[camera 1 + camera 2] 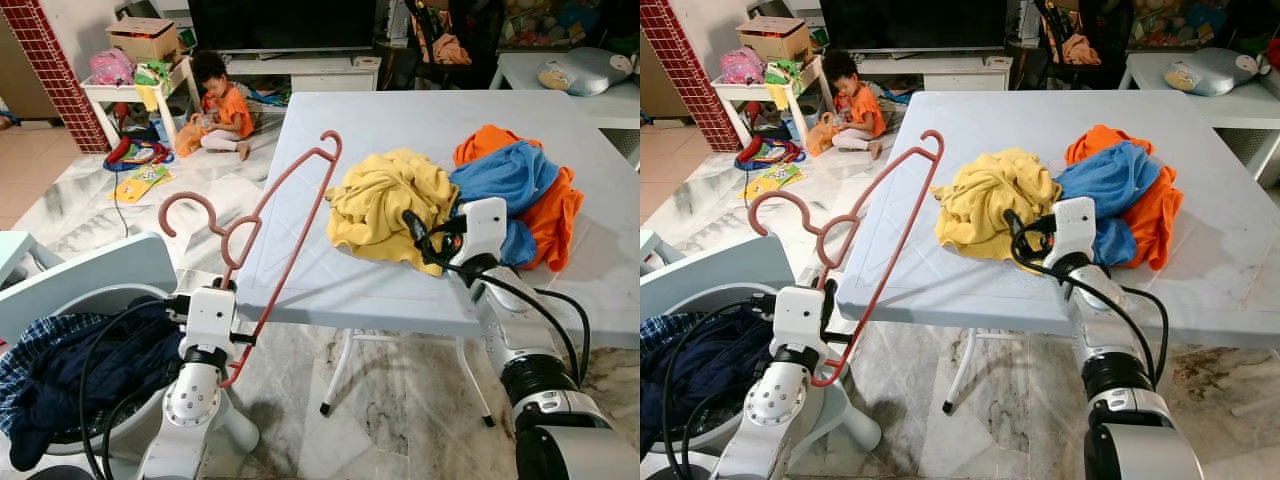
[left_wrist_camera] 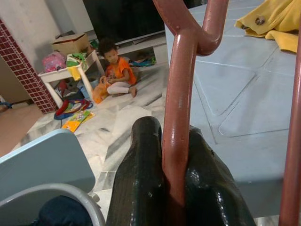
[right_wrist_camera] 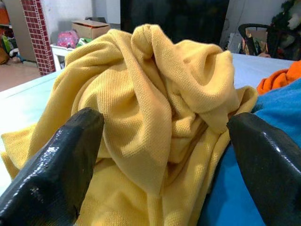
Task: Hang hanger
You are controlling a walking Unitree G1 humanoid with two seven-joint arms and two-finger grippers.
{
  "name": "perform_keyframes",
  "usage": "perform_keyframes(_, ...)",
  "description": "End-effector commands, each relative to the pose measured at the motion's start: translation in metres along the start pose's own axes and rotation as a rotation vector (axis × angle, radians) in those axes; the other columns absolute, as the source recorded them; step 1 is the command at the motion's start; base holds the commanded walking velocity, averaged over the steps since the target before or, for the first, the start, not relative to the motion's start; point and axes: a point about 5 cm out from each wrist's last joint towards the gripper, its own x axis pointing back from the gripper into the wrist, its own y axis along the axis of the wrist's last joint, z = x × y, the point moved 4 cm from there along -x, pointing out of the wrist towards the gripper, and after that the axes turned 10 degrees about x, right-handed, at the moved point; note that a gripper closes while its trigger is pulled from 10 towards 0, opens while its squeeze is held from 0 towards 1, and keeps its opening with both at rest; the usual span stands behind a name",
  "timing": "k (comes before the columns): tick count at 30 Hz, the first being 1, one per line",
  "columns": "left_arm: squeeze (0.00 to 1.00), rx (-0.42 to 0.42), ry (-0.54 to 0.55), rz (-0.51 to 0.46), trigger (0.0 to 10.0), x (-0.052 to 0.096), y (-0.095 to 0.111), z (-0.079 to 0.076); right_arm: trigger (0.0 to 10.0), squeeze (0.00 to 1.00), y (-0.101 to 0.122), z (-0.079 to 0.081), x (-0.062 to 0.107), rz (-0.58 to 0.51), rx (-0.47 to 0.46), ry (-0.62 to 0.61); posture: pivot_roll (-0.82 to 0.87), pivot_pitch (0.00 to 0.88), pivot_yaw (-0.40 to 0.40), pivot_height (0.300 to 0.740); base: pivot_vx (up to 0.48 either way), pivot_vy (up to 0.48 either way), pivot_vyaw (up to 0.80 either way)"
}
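At the near left corner of the table (image 1: pixel 330 280), the left gripper (image 2: pixel 175 188) is clamped tight on a shoulder arm of a red hanger (image 1: pixel 285 235). The hanger is held tilted in the air, hook (image 1: pixel 190 210) off the table's left edge, far end over the tabletop. The right gripper (image 3: pixel 160 155) is spread wide against a yellow shirt (image 1: pixel 390 205), fingers (image 3: pixel 56 165) either side of the crumpled cloth, gripping nothing. Blue cloth (image 1: pixel 510 180) and orange cloth (image 1: pixel 555 215) touch the shirt on its right. A laundry basket (image 1: pixel 90 310) with dark clothes sits lower left. A child (image 1: pixel 225 110) sits on the floor beyond. No readable writing or labels.
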Motion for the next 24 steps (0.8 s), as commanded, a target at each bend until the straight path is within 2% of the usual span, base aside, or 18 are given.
perform_keyframes(1, 0.00, -0.006, -0.004, -0.016, 10.0, -0.0026, 0.0041, 0.0004, 10.0, 0.00, -0.0033, 0.0000, 0.0016, 0.014, 0.003, 0.004, 0.00, 0.000, 0.034, 0.740, -0.262, 0.000, 0.00)
perform_keyframes(24, 0.00, -0.006, -0.007, -0.014, 10.0, -0.0063, 0.0036, 0.0001, 10.0, 0.00, -0.0009, 0.0004, -0.0006, 0.011, -0.005, 0.002, 0.00, 0.000, 0.035, 0.740, -0.267, 0.000, 0.00)
